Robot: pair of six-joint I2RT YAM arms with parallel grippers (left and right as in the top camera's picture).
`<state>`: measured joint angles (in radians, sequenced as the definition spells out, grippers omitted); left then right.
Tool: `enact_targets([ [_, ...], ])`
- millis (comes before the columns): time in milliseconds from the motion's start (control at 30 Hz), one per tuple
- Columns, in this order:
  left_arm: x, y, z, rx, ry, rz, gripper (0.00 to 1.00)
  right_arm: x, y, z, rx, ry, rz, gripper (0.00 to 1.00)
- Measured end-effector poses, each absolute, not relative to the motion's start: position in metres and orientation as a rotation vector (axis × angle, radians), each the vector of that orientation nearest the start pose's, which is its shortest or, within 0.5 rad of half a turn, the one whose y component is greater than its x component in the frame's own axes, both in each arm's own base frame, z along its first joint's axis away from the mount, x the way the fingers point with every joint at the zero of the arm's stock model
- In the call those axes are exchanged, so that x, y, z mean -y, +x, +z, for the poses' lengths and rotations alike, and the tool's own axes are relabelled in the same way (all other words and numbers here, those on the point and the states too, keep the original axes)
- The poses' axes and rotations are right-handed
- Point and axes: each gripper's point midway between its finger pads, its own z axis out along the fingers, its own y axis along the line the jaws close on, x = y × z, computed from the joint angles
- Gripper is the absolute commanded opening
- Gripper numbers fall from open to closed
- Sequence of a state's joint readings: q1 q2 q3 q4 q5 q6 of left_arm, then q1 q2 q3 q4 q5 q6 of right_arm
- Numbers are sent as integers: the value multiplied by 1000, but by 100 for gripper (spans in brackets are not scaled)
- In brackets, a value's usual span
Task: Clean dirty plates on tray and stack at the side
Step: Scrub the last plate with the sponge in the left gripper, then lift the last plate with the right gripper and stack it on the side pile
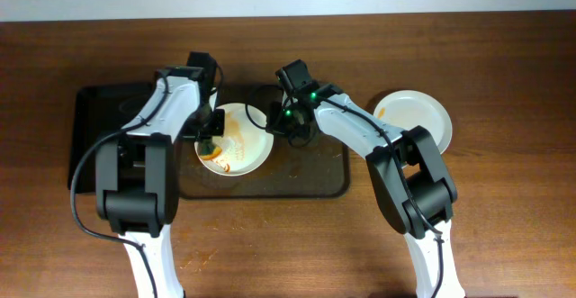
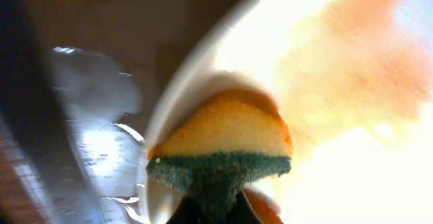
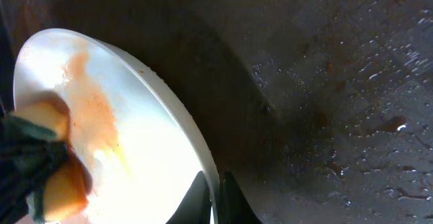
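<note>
A white plate (image 1: pixel 241 145) with orange-red sauce smears sits tilted on the left end of the brown-grey tray (image 1: pixel 306 179). My left gripper (image 1: pixel 211 145) is shut on a yellow sponge with a green scrub side (image 2: pixel 220 146) that presses on the plate's face (image 2: pixel 352 102) near its rim. My right gripper (image 1: pixel 281 123) is shut on the plate's right rim (image 3: pixel 213 176), one finger on each side. The right wrist view shows the smeared plate face (image 3: pixel 128 149) and the sponge (image 3: pixel 47 163). A second white plate (image 1: pixel 416 121) with a small orange mark lies on the table at the right. A third plate is not in view.
A smaller black tray (image 1: pixel 99 131) lies at the left, beside the brown-grey tray. The tray floor (image 3: pixel 338 116) is wet, with droplets and reddish specks. Brown wooden table (image 1: pixel 513 199) surrounds everything.
</note>
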<state>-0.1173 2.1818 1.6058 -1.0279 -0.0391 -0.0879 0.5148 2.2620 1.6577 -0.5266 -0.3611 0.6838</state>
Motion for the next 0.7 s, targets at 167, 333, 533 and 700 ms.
enact_targets([
  [167,127,374,5,-3100,464,-801,0,-311,426,15,-2874,117,794,4],
  [333,93,442,28,-2993,372,-641,0,-309,428,15,-2870,146,799,4],
  [533,-2,475,110,-2989,2,-257,0,-289,429,20,-2880,96,733,4],
  [700,-33,477,125,-2978,-119,-56,0,-234,415,117,-2692,-19,136,4],
])
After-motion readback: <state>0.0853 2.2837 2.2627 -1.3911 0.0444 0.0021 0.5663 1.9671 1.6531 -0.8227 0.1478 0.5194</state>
